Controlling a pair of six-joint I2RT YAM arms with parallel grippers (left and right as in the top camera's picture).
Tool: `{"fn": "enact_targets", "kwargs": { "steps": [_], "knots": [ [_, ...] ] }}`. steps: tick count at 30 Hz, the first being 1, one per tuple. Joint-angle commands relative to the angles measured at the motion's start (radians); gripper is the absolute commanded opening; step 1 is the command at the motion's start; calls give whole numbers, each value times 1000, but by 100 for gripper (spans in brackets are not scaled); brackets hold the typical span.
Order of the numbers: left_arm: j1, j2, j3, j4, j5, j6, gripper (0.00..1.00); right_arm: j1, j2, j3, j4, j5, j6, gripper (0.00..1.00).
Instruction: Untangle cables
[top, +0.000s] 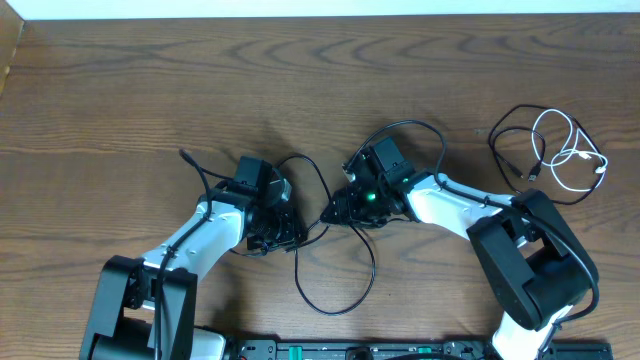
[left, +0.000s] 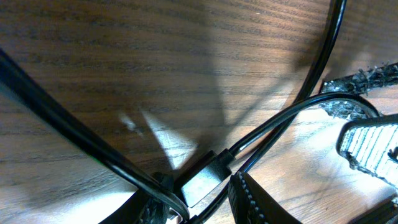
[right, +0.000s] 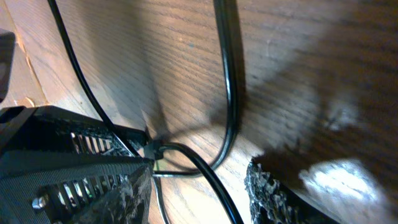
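- Two grippers meet low on the wooden table: the right gripper and, just to its left, the left gripper.
- Left gripper is part open around the plug of a long black cable. In the left wrist view the plug sits between its fingers.
- Right gripper is released. Its jaws stand apart, and a run of the long black cable passes through the gap without being pinched.
- Below the right gripper, the long black cable hangs in a wide loop toward the table's near edge.
- Well to the right of the right gripper lie a white cable and a second black cable, looped over one another and apart from both grippers.
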Motion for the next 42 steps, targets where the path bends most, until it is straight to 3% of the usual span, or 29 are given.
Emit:
{"fn": "enact_targets", "kwargs": {
  "steps": [1, 7, 13, 15, 18, 27, 33, 42],
  "knots": [
    [2, 11, -28, 6, -25, -3, 37, 9, 77, -34, -12, 169, 7, 50],
    [2, 11, -28, 14, -25, -2, 37, 26, 77, -34, 1, 167, -37, 43],
    [2, 11, -28, 17, -25, -3, 36, 46, 77, -34, 30, 106, -86, 44],
    [2, 11, -28, 17, -22, -3, 36, 52, 77, -34, 29, 145, -85, 31],
    [2, 11, -28, 17, -21, -3, 36, 56, 77, -34, 28, 215, -61, 20],
    [2, 11, -28, 18, -2, -3, 36, 110, 77, -34, 48, 322, -36, 30],
    [2, 11, -28, 18, 6, -3, 36, 117, 77, -34, 47, 322, 2, 29],
    [3, 11, -28, 59, 163, 77, 30, 107, 77, -34, 47, 246, 0, 31]
  ]
}}
